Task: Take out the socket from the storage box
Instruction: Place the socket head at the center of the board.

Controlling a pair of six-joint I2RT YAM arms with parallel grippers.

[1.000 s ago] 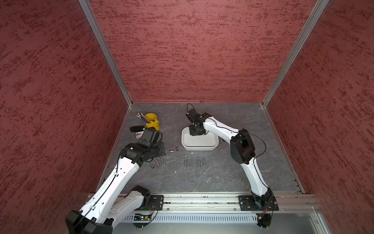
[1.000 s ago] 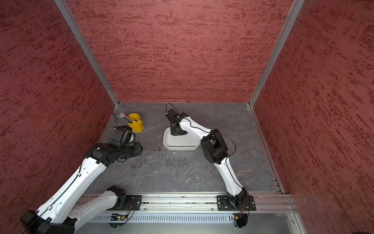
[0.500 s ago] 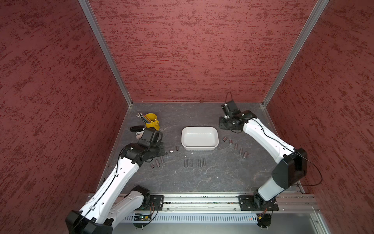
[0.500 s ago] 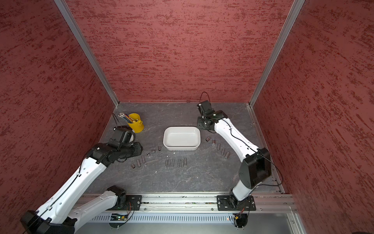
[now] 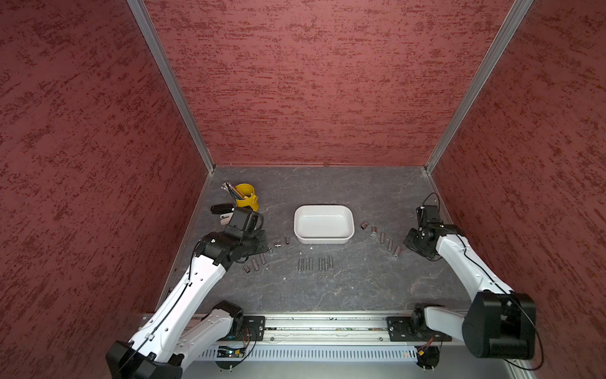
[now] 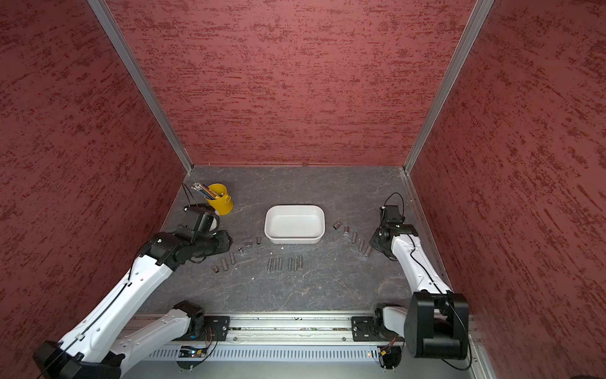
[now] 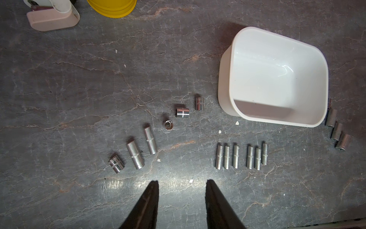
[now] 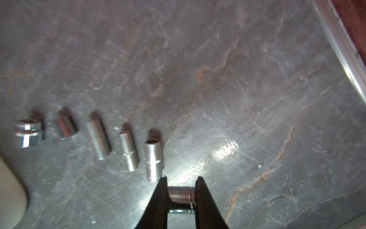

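The white storage box [image 5: 323, 224] stands mid-table with nothing inside it, as the left wrist view also shows of the storage box [image 7: 273, 77]. My right gripper [image 8: 181, 178] is shut on a short silver socket [image 8: 180, 195], held crosswise between its fingers just above the table. It hangs right of the box, by the near end of a row of several sockets [image 5: 382, 237]. My left gripper [image 7: 182, 182] is open and holds nothing, above the table left of the box.
Several long sockets [image 5: 314, 263] lie in a line in front of the box, more sockets [image 5: 255, 264] lie near the left arm. A yellow pencil cup [image 5: 246, 197] and a pinkish stapler-like object [image 7: 52, 18] stand back left. The right wall rail [image 8: 340, 49] is close.
The right arm has swung from over the box's back left corner, past the back right, to the table's right side. The left arm has not moved.
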